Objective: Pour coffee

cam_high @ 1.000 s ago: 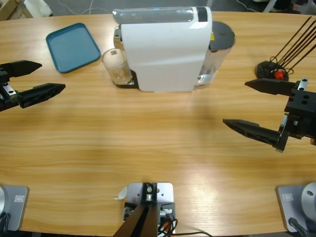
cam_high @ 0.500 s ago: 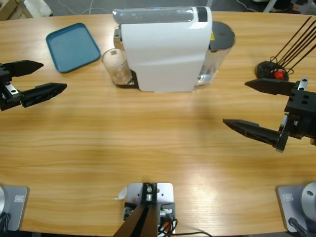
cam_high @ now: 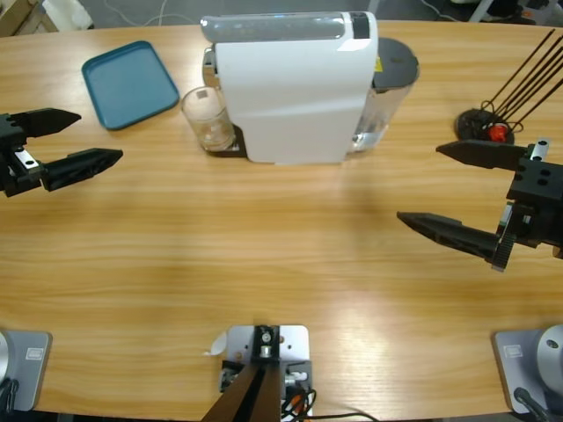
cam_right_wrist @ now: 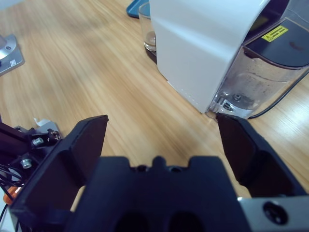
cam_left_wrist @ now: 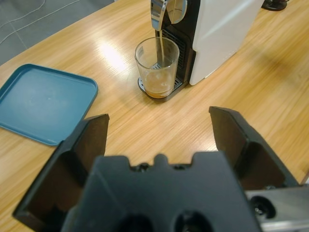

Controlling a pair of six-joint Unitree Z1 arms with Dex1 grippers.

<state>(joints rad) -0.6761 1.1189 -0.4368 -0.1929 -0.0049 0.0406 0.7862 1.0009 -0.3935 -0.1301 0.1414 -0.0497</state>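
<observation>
Both hands, left (cam_high: 81, 138) & right (cam_high: 444, 189), spread wide, empty; glass (cam_left_wrist: 156, 66) w/ shallow coffee (cam_left_wrist: 155, 91) under machine (cam_high: 295, 88) spout.

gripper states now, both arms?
Left gripper: open, holding nothing.
Right gripper: open, holding nothing.

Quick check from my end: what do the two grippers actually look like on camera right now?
Both are matte black. The left gripper and right gripper each have two long jaws tapering to points, on a blocky black body with round holes. A silver bracket with a screw shows beside each body.
</observation>
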